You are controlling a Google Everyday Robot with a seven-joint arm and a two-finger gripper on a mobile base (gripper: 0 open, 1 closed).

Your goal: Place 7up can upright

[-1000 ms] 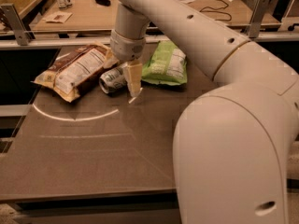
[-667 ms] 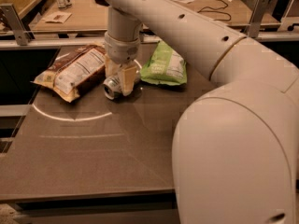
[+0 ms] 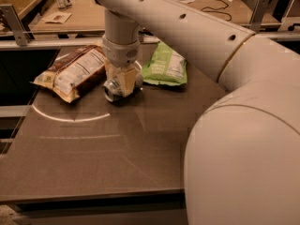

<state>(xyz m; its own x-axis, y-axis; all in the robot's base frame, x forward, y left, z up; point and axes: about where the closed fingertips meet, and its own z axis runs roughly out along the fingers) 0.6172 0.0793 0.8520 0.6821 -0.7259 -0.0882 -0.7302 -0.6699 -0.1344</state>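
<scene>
The 7up can (image 3: 111, 89) lies on its side on the dark table (image 3: 103, 144), between the brown bag and the green bag, with its silver top facing the front left. My gripper (image 3: 123, 86) hangs straight down from the white arm and sits right over the can's body, hiding most of it. The can still rests on the table.
A brown snack bag (image 3: 72, 71) lies just left of the can. A flat light-green snack bag (image 3: 165, 65) lies just right of it. A metal rail (image 3: 56, 43) runs along the table's far edge. My arm's big white shell (image 3: 243, 144) fills the right foreground.
My gripper moved left from beside the can and dropped down over it. The can and both bags have stayed where they were.
</scene>
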